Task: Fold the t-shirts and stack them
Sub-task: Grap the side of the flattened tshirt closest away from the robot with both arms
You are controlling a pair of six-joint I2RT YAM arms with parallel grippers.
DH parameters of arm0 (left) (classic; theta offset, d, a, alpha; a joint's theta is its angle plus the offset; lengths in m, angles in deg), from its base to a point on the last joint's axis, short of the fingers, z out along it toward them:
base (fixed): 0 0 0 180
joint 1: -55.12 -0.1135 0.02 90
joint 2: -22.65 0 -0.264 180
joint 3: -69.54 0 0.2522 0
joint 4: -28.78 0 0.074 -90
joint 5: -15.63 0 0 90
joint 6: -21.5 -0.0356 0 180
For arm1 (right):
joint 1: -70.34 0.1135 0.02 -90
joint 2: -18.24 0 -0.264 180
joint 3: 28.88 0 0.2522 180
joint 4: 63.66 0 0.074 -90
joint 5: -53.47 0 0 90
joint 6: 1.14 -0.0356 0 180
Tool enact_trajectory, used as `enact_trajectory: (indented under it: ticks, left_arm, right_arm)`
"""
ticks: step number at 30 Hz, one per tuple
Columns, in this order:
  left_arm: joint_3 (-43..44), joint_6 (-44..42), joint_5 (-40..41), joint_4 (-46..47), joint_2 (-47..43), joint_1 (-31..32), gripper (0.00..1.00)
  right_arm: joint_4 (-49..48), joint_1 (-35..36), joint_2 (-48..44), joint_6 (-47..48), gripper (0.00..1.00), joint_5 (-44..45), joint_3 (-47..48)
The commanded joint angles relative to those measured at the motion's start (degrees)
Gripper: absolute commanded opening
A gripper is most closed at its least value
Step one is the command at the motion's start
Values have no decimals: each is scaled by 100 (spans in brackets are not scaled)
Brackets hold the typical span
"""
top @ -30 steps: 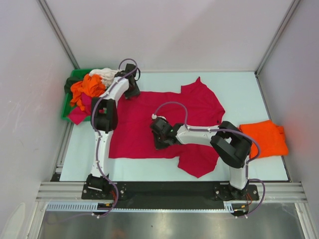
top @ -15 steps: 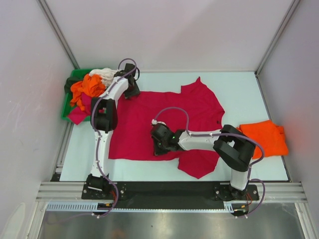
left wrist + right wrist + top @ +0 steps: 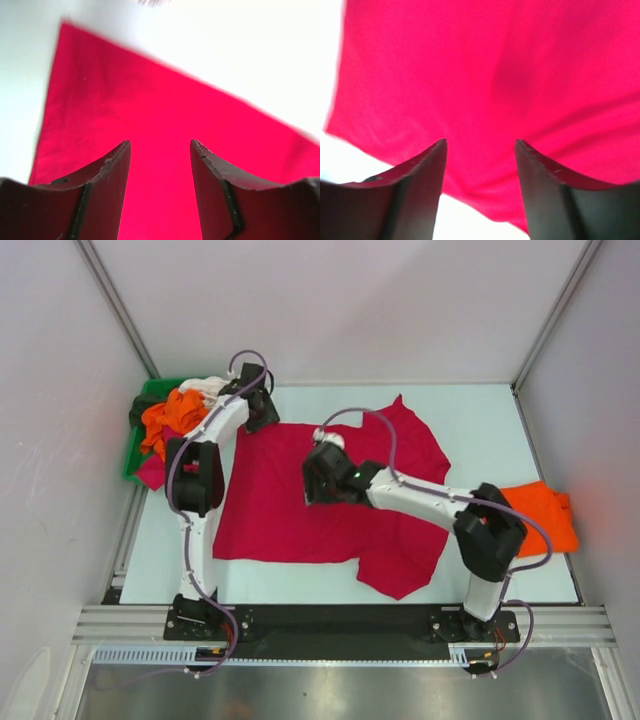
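White table (image 3: 490, 425), crimson t-shirt (image 3: 285, 515) spread out.
Left gripper (image 3: 160, 144) parted over far-left corner, right gripper (image 3: 480, 142) parted over mid-cloth, nothing held.

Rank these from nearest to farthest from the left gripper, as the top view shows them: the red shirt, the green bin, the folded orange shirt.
1. Red shirt: its far-left corner lies directly under the left gripper.
2. Green bin: a short way to the left, at the far-left side.
3. Folded orange shirt: far off on the right side.
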Motion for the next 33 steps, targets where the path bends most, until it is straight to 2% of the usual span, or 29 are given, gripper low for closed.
enact_trajectory:
  ticks: [1,4,8,9,11,15,24,28,33]
  left_arm:
    - [-205,137,-89,493,-1502,46,56]
    - [-1128,155,43,729,-2347,187,56]
    - [-2657,277,350,1203,-3542,494,56]
    - [-3225,295,420,1222,-3997,564,56]
    - [-3800,409,640,1240,-4447,853,56]
    - [-5222,550,1035,1284,-5571,1189,56]
    - [-6403,401,975,1275,-6471,1444,54]
    - [-6579,357,1010,1231,-6612,1909,53]
    - [-6834,506,1010,1161,-6761,2252,53]
  right_arm:
    - [433,-390,-958,124,65,932,300]
    - [468,-434,-1537,-17,64,1309,-244]
    - [468,-303,-2311,-421,59,1591,-1472]
    - [546,-146,-2634,-665,56,1697,-1676]
    - [600,74,-2987,-1026,55,2031,-2281]
    - [1125,706,-3639,-2499,51,2470,-2951]
    - [2603,1543,-4123,-4604,50,3077,-3331]
    - [3200,1849,-4158,-5386,50,2972,-3375]
    - [4149,3027,-3948,-7134,50,2894,-3506]
